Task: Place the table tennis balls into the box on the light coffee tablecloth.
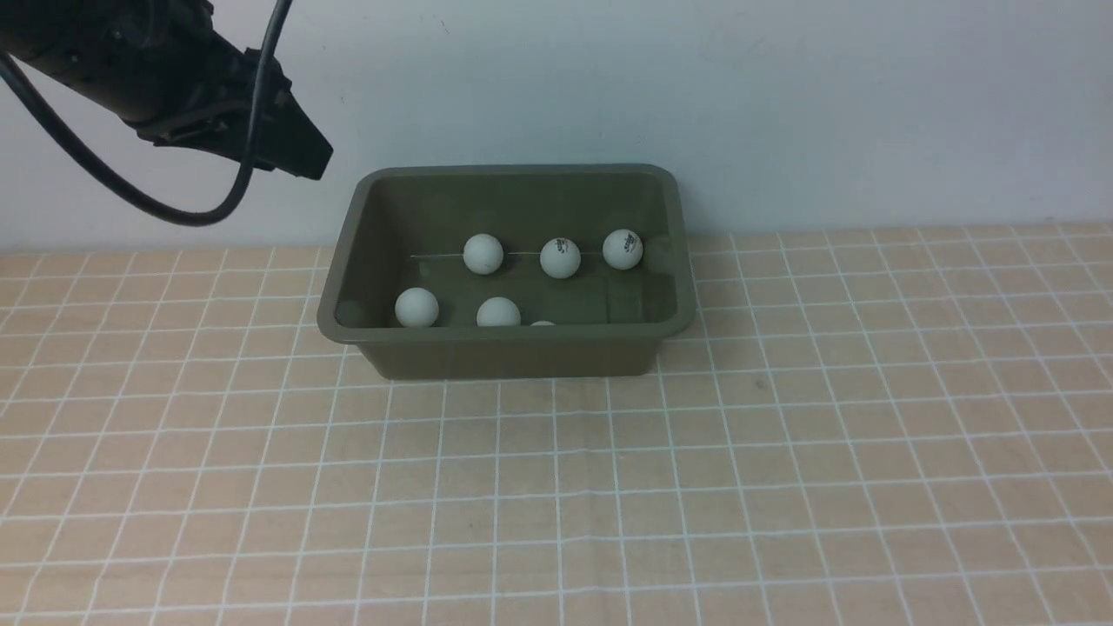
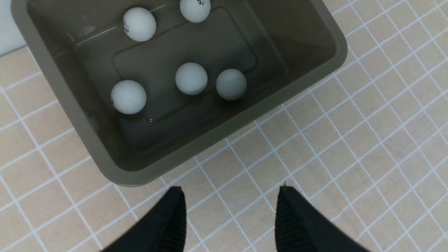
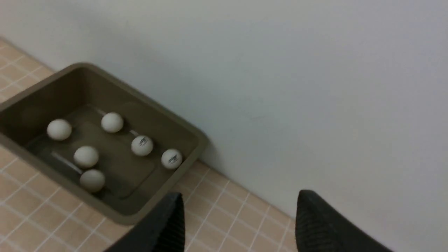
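L gripper [image 2: 230, 189] is hanging in the air, jaws standing apart w/ nothing btwn them, so it's gripping nothing. In its wrist view the fingertips [image 2: 175, 196] are showing over bare tablecloth [image 2: 350, 147], just outside the rim of the box [image 2: 210, 129], which is lying ahead of and below the tips. In the front view this gripper is hovering high at the upper left. Its tips are pointing down toward the box's back-left corner and aren't touching it. A black cable [image 1: 174, 209] is looping under the arm.

R gripper [image 3: 240, 193] is showing only in its own wrist view. Both fingers are spreading wide w/ an empty gap btwn them, holding nothing. It's looking at the box from well off, w/ the pale wall [image 3: 315, 87] filling most of the pic behind.

The box is sitting upright on the tablecloth, approx centre of the front view, w/ its back rim near the wall. All six balls [image 1: 483, 254] are lying inside on its floor. Three are sitting in a row along the back — the two toward the right are showing dark print. Three more are lying nearer the front wall, the last one only just peeking over the rim. The balls are lying well apart from both grippers.
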